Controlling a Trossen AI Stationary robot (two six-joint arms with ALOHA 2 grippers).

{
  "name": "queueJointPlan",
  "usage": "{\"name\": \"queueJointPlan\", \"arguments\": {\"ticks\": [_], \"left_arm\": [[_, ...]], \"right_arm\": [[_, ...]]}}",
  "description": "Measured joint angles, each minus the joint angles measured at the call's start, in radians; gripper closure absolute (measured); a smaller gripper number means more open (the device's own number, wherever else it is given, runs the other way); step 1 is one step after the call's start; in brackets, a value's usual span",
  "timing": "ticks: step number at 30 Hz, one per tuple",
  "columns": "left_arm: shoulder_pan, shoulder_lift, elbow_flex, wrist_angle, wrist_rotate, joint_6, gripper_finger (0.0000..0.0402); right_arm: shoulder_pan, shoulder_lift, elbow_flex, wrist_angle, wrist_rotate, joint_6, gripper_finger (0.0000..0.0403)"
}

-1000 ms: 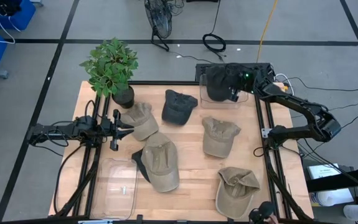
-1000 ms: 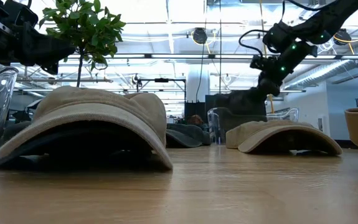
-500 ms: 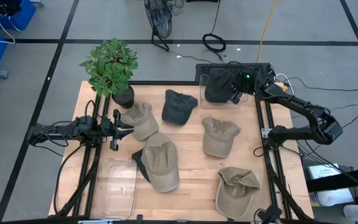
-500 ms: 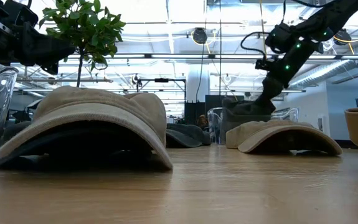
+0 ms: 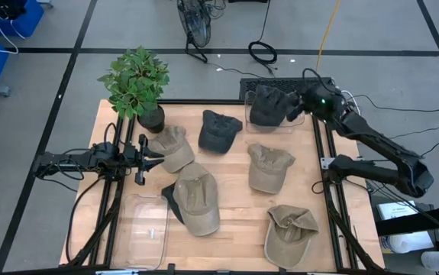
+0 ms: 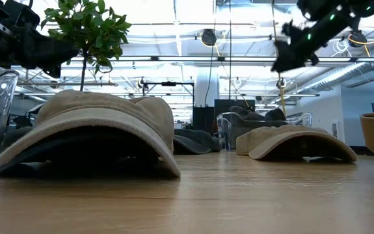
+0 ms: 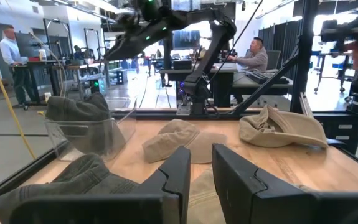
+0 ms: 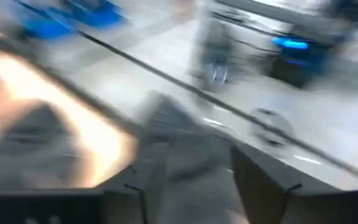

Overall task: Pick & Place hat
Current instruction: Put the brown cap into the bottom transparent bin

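A dark hat lies crumpled in the clear bin at the table's far right corner; it also shows in the left wrist view. My right gripper hangs above the bin's right side, clear of the hat, open with nothing between its fingers. On the table lie a second dark hat and several tan hats. My left gripper waits level at the left edge, its fingers a narrow gap apart, beside a tan hat.
A potted plant stands at the far left corner. A second clear bin sits at the near left. Tan hats lie at the middle and near right. Bare wood shows between the hats.
My right gripper has lowered the dark hat into the far right bin and let go of it. It has then risen clear and drawn back toward the table's right edge, rolling its wrist. The hat has settled in the bin.
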Motion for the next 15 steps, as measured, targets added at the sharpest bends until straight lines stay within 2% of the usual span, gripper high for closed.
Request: {"name": "queueJointPlan", "arguments": {"ticks": [3,5,6,10,15], "left_arm": [[0.000,0.000,0.000,0.000,0.000,0.000,0.0327],[0.000,0.000,0.000,0.000,0.000,0.000,0.0327],[0.000,0.000,0.000,0.000,0.000,0.000,0.0327],[0.000,0.000,0.000,0.000,0.000,0.000,0.0327],[0.000,0.000,0.000,0.000,0.000,0.000,0.0327]], "right_arm": [[0.110,-0.034,0.000,0.044,-0.095,0.061,0.0331],[0.206,-0.039,0.000,0.086,-0.103,0.088,0.0379],[0.254,-0.036,0.000,0.106,-0.082,0.103,0.0390],[0.454,0.005,0.000,0.143,0.087,0.162,0.0392],[0.688,0.100,0.033,0.153,0.202,0.213,0.0401]]}}
